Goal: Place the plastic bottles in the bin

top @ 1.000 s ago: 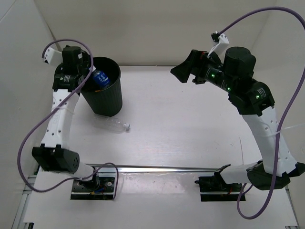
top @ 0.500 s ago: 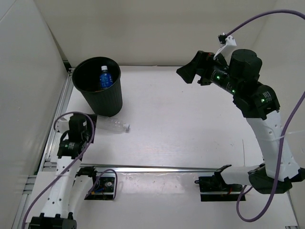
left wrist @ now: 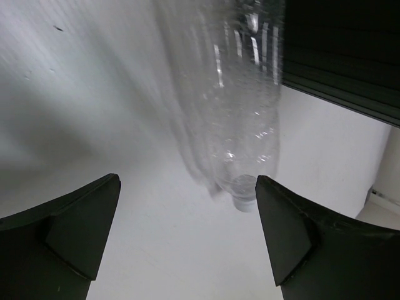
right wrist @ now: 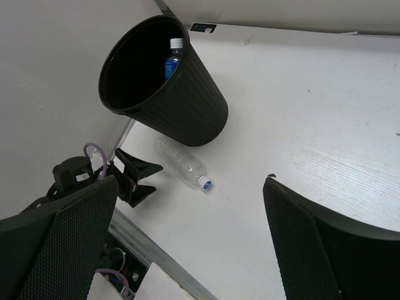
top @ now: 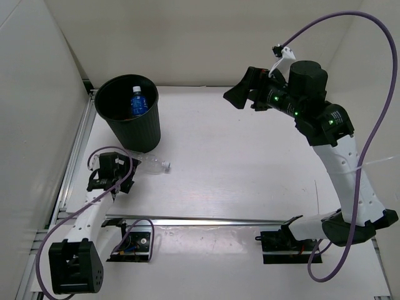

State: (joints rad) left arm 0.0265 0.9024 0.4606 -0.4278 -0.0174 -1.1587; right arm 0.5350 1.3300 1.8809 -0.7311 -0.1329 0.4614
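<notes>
Clear bottle (top: 150, 164) lies flat on the bench (top: 250, 169) at the bin's (top: 134, 131) foot, long axis left-right, cap to the right, just ahead of the left claw (top: 127, 171), wide and empty; right claw (top: 240, 94), also wide, hangs well apart.

Top external looks down on the whole table (top: 250, 162); left wrist is close over the plain clear bottle (left wrist: 231, 112); right wrist sees it and the bin (right wrist: 187, 106) from afar
</notes>
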